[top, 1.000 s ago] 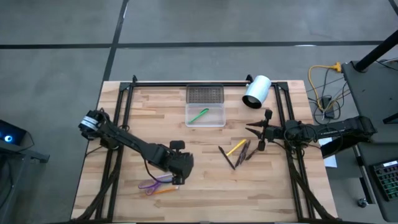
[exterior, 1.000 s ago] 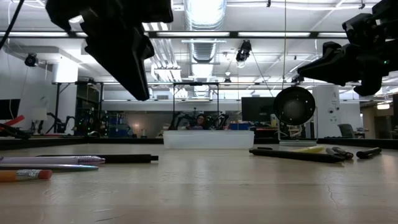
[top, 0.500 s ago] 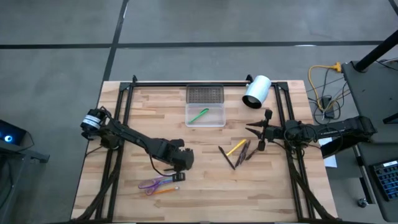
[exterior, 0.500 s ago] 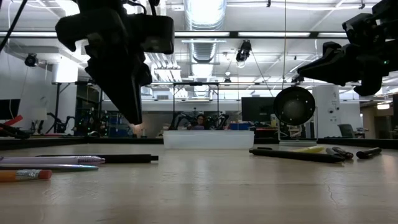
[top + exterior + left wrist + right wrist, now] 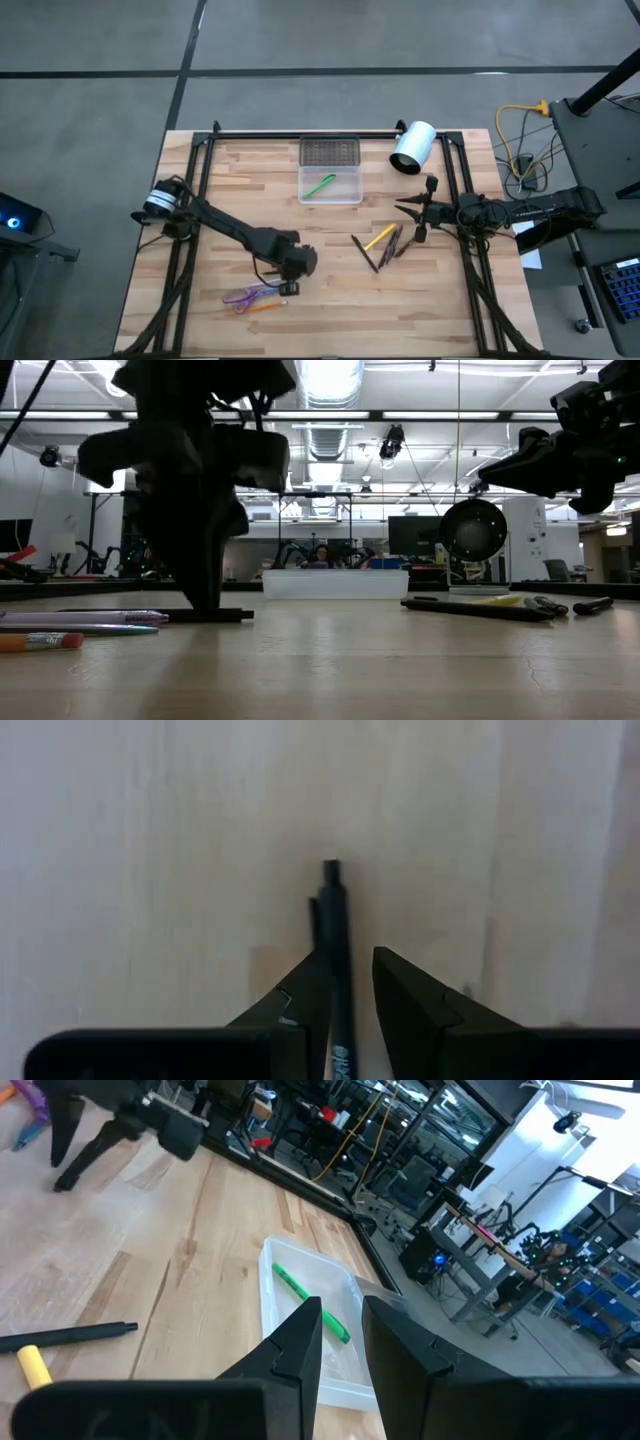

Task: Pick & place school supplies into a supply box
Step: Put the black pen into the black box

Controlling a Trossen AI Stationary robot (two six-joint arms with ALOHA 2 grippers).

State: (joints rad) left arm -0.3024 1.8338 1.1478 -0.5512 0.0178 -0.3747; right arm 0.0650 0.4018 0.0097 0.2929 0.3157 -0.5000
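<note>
Your left gripper is down at the counter, its fingers parted around a black pen that lies flat between them, its long axis running along the fingers and its tip pointing ahead of them. The purple scissors and orange stick lie just beside that gripper. In the supply box a green pen rests diagonally. Your right gripper waits over the yellow pencil cluster, fingers spread and holding nothing.
</note>
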